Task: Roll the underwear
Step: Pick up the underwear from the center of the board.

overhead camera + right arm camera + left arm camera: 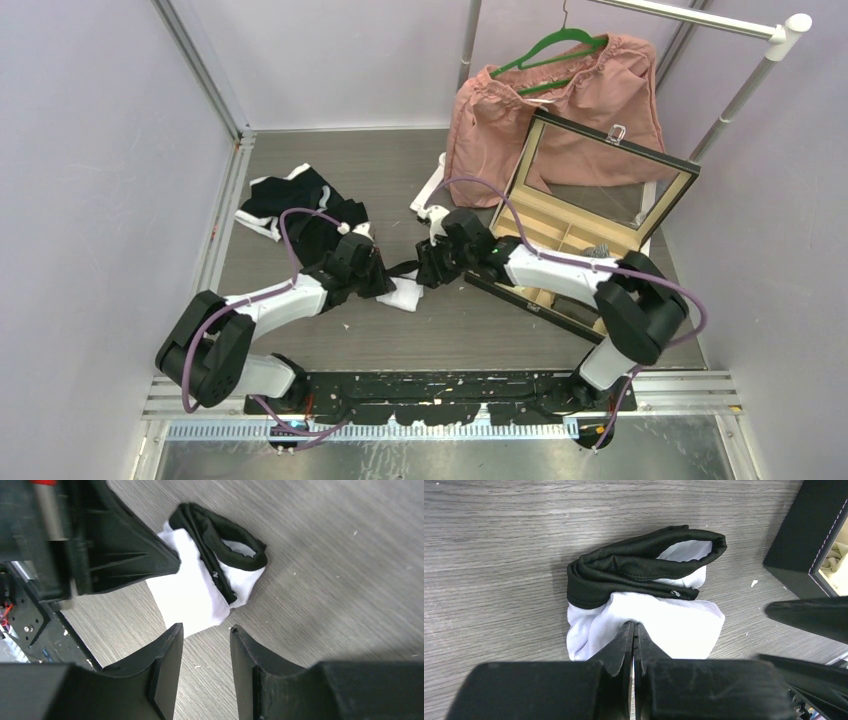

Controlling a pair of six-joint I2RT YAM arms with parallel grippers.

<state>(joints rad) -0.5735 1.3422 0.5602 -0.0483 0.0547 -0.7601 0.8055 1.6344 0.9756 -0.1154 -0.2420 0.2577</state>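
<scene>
A rolled pair of white underwear (405, 293) with a black band (639, 565) lies on the grey table between my two grippers. My left gripper (633, 625) is shut, with its tips pinching the near edge of the white cloth (674, 620). In the top view the left gripper (385, 280) is at the roll's left side. My right gripper (206, 629) is open and empty, its tips just short of the white cloth's edge (195, 590). In the top view the right gripper (430, 272) is at the roll's right side. A pile of mainly black underwear (300, 205) lies at the back left.
An open black box (590, 200) with compartments stands right of the roll, and its corner shows in the left wrist view (809, 530). A pink garment (560, 110) on a green hanger (550, 45) hangs from a rail at the back right. Walls close in both sides.
</scene>
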